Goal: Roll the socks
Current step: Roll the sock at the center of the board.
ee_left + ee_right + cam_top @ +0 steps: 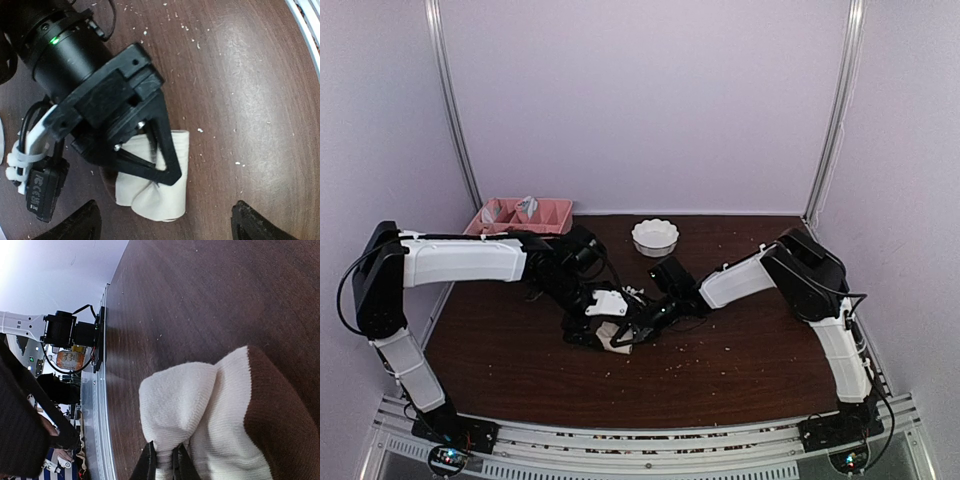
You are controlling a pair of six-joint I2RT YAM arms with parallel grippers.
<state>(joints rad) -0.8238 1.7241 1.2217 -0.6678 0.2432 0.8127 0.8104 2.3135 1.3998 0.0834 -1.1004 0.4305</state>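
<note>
Cream sock bundle (157,200) seen at 6 o'clock on dark tabletop (250,100), pinched between closed fingers of right end effector (164,175), reached in from 10 o'clock. Left end effector (165,226) held spread wide, fingertips (75,225) at 7 and 5 o'clock, bundle untouched between them. White crumbs (200,130) scattered over tabletop.

socks (180,400) soft ribbed knit cloth (cream, brown patch); table (200,300) dark wood grain, slight sheen; bowl (655,245) glossy white
</note>
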